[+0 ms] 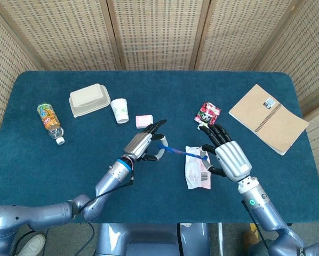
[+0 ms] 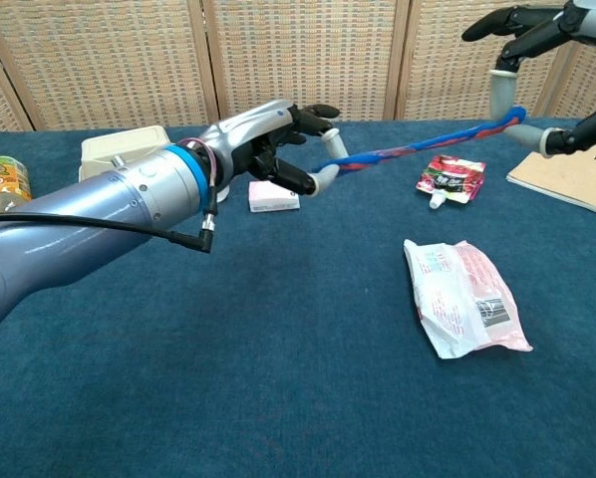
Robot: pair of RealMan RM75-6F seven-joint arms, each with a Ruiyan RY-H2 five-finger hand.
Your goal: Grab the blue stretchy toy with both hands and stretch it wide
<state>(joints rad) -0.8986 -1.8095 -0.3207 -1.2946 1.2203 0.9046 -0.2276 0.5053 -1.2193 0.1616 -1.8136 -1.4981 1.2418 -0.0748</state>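
We see the blue stretchy toy [image 2: 418,149] drawn out taut above the counter [image 2: 278,378], pinched at one end by the left robot hand [image 2: 283,149] and at the other by the right robot hand [image 2: 547,70]. Below the toy lies a white packet [image 2: 464,296].

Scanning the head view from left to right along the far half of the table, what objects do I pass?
Orange-labelled plastic bottle → beige clamshell food container → white paper cup → small pink packet → red snack pouch → brown spiral-bound notebook.
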